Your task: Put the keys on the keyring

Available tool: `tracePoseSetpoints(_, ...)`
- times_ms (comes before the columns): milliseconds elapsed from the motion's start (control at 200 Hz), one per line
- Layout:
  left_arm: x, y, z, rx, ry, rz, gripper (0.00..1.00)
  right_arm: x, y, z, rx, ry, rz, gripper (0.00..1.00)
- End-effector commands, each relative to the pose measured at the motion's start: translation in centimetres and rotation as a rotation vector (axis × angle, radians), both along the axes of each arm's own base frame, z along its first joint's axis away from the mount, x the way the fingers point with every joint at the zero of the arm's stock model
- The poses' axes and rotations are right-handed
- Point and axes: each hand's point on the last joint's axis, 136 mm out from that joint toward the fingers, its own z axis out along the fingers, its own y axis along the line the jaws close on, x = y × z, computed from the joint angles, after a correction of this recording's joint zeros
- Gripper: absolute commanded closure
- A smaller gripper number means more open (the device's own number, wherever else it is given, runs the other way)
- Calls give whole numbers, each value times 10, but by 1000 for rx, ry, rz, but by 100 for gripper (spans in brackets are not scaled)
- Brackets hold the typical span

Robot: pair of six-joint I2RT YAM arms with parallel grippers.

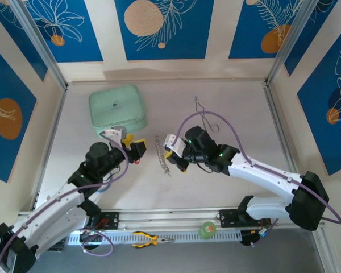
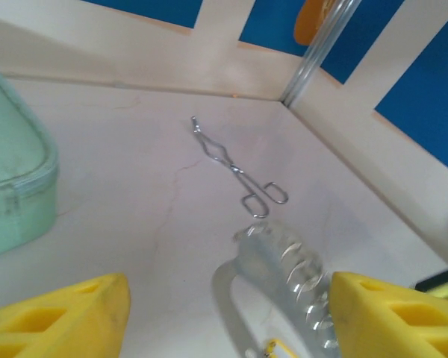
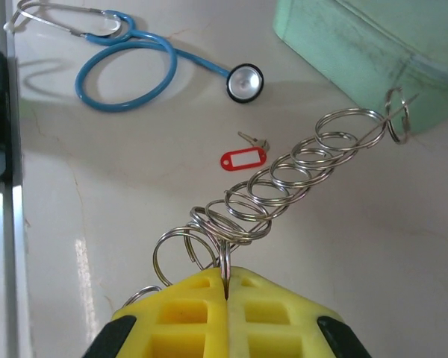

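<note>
Right gripper (image 3: 225, 287), pinched on one ring of the ring chain (image 3: 284, 183), which I hold raised so the keyring (image 2: 222, 302) at its far end hangs beyond my spread left gripper (image 2: 230, 287); red-tagged key (image 3: 243, 158) lies apart on the table (image 3: 97, 194).

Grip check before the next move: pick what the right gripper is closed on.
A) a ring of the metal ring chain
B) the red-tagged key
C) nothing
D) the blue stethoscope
A: the right gripper pinches one ring of the chain of metal rings between its yellow fingers; the red-tagged key lies loose beyond.
</note>
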Motion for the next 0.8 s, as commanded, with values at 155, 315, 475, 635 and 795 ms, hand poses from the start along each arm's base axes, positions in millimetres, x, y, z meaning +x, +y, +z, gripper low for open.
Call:
tracePoseSetpoints(155,-38,-11,-48,77,83,-189,52,0,-4,5,17,95,-45,100)
tracePoseSetpoints(315,-62,-36,-47,67,-2,-397,64,-4,-1,12,65,46,9,100)
tracePoseSetpoints(475,-75,-49,-28,197,-284,-519,68,-6,-6,15,94,86,19,100)
tracePoseSetpoints(635,-82,-58,-22,396,-571,-556,75,-8,-13,26,185,138,13,100)
tracePoseSetpoints(795,-84,-74,-21,591,-800,-524,77,-9,-15,33,232,171,3,100)
